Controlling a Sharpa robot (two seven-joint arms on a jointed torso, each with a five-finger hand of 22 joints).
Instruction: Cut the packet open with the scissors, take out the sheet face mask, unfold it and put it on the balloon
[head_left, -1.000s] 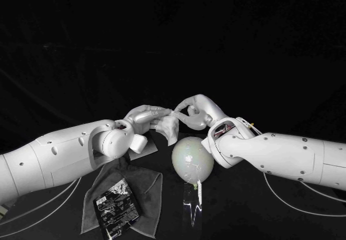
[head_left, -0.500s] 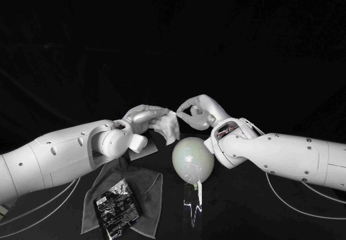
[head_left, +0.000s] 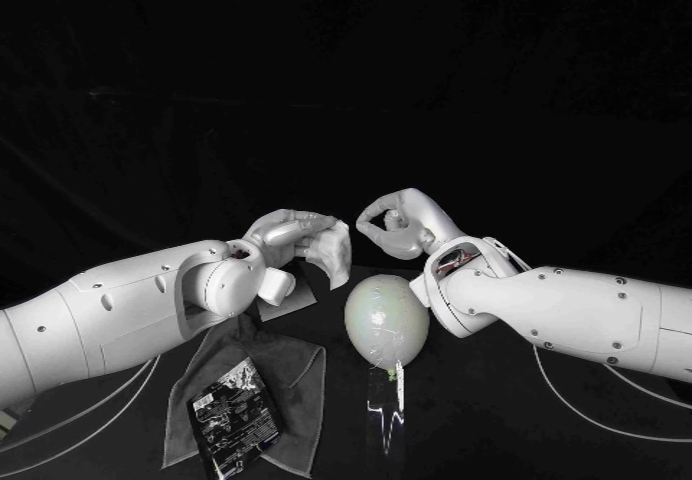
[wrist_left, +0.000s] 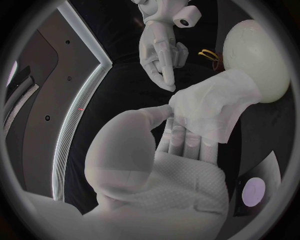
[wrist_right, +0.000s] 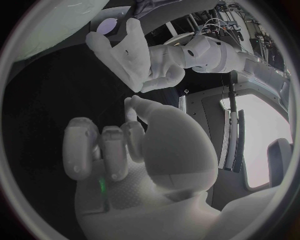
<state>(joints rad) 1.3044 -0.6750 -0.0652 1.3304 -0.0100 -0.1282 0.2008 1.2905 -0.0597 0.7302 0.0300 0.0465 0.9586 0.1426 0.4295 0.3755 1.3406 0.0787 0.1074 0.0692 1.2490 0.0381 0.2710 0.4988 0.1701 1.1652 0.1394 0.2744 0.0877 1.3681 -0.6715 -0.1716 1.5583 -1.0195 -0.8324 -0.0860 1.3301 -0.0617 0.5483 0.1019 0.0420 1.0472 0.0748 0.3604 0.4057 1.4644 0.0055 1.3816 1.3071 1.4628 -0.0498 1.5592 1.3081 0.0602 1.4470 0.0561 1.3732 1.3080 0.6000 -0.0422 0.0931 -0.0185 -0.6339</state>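
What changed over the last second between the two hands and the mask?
The right hand came off the sheet face mask and drew back towards its own side, its fingers curled on nothing. A gap now lies between the two hands. The left hand kept hold of the mask, which is still folded. The balloon, the packet and the grey cloth stayed where they were.
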